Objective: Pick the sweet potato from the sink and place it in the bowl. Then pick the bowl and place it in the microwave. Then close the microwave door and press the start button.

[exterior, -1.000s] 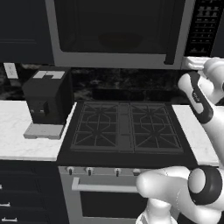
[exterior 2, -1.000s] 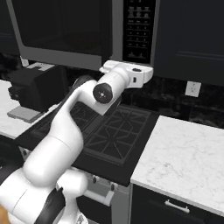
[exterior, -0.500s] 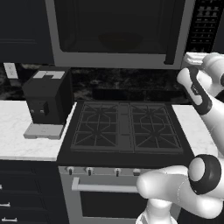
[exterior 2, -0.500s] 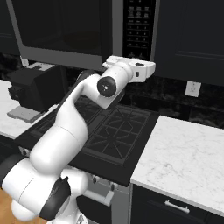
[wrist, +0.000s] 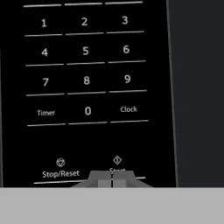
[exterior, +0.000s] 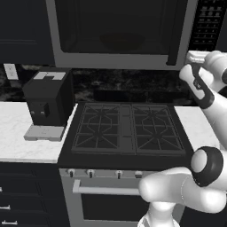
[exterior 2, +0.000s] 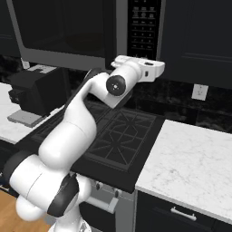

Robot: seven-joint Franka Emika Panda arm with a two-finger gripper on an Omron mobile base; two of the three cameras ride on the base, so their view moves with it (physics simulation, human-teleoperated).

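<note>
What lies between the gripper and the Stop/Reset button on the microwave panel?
Bare black panel: in the hand view the shut gripper sits at the Start label, with Stop/Reset beside it.

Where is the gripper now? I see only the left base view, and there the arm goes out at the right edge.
Observer: In the hand view the gripper is shut, its fingertips together right at the Start button of the microwave panel.
Operator: Is Stop/Reset near the tips?
Observer: The Stop/Reset button lies left of them in the hand view, apart from the tips.
Operator: Is the door closed?
Observer: Yes; in the right base view the microwave door sits flush beside the button panel.
</note>
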